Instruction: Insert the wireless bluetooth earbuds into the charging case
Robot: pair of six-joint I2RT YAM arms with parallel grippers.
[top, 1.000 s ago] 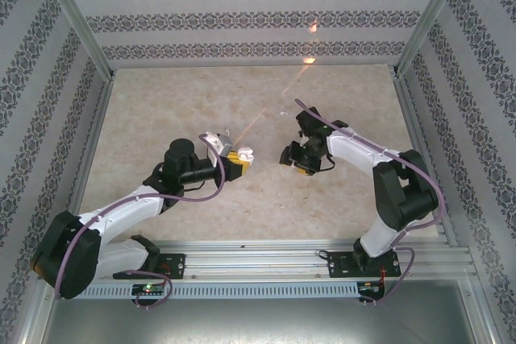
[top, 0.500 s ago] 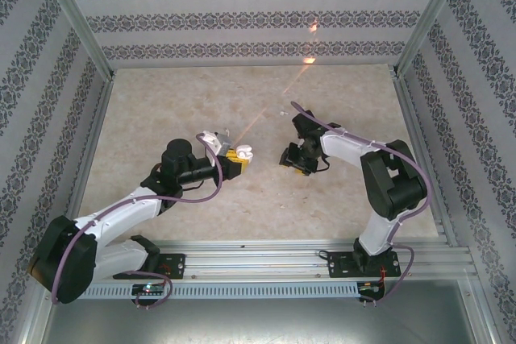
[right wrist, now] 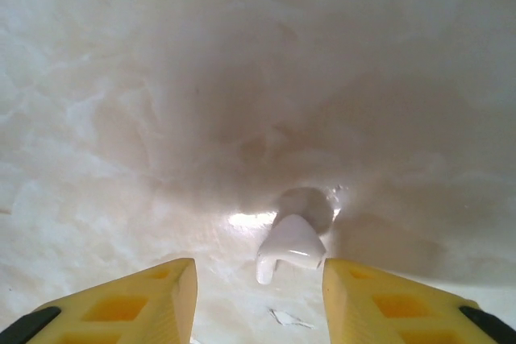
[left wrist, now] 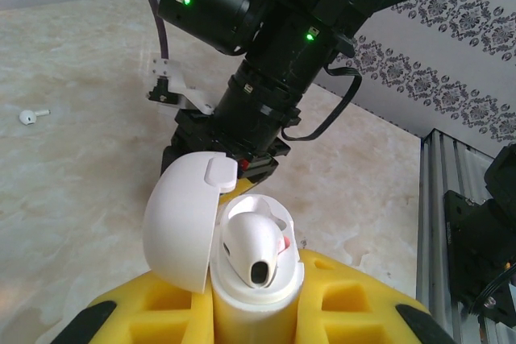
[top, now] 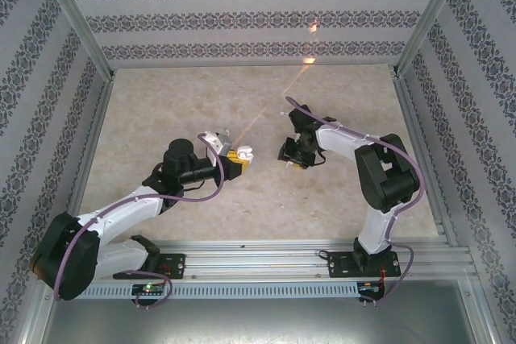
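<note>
- My right gripper (right wrist: 258, 270) hangs spread open just over the table (right wrist: 121, 78), nothing grabbed.
- An earbud (right wrist: 289, 246) lies mid-table between its fingers, nearly against one.
- My left gripper (left wrist: 256, 304) is clamped on the open charging case (left wrist: 193, 231), with a second earbud (left wrist: 254, 251) seated inside.

Top camera: I look down from above and behind the arm bases (top: 157, 263) over the whole table (top: 161, 118). Left wrist: close on the charging case (left wrist: 250, 300), facing the right arm (left wrist: 266, 78), shared with the top view. Right wrist: close, facing the tabletop.
</note>
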